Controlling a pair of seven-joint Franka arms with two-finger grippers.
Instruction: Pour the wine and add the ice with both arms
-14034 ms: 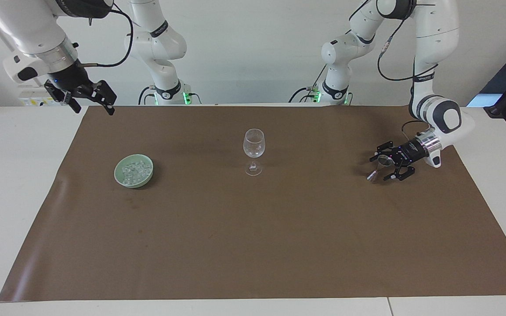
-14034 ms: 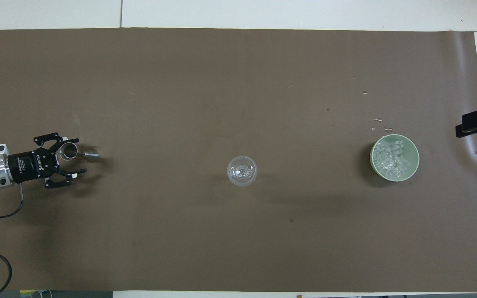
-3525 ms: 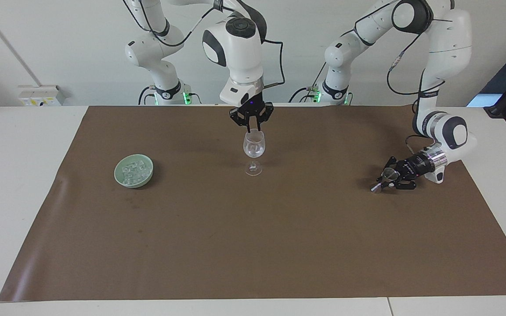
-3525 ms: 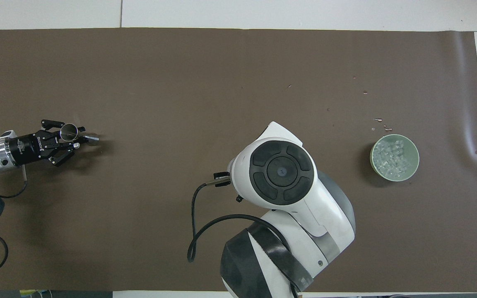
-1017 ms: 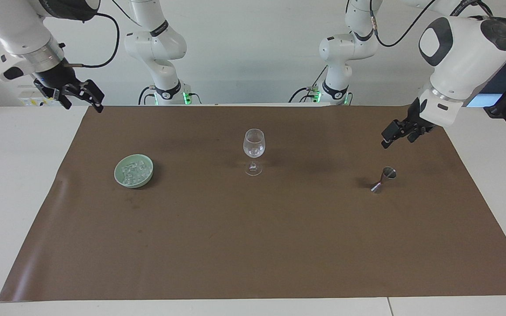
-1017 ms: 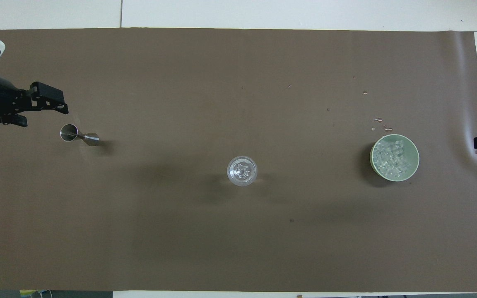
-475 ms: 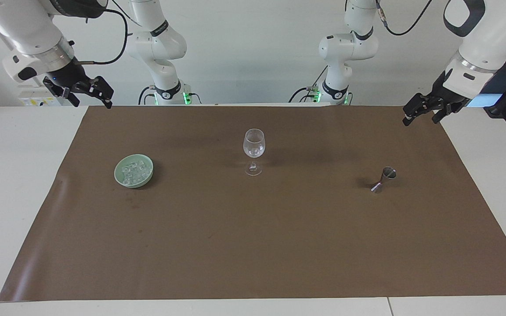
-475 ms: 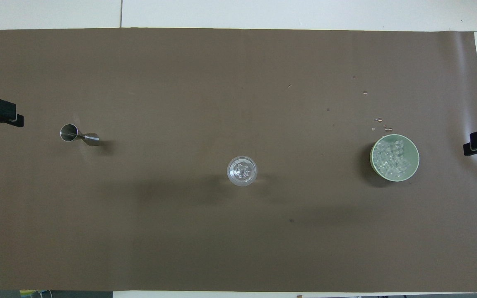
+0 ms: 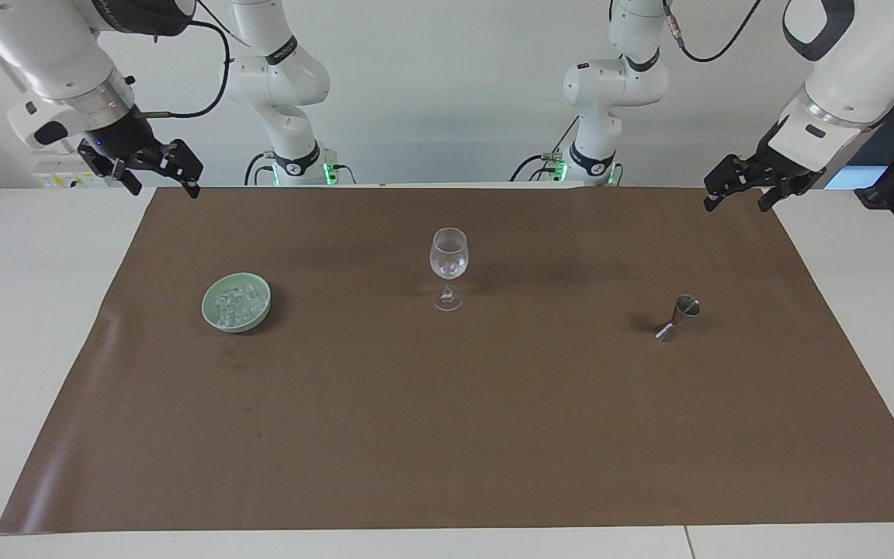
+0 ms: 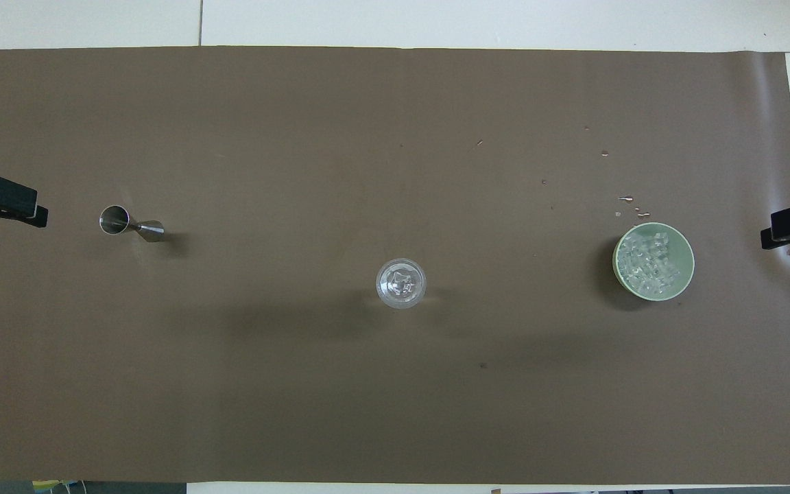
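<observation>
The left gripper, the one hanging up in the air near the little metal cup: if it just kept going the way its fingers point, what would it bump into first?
The left gripper is open, empty and raised, pointing down and inward. Going straight on, it would probably meet the metal jigger first, right below it. Depth is unclear, so this is a guess.

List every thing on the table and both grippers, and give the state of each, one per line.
wine glass: upright at mid-mat, an ice cube in its bowl.
green bowl: upright toward the right arm's end, holding ice.
jigger: standing tilted toward the left arm's end, untouched.
left gripper: jaws open, empty, raised over the jigger.
right gripper: jaws open, empty, raised over the mat's other end.
</observation>
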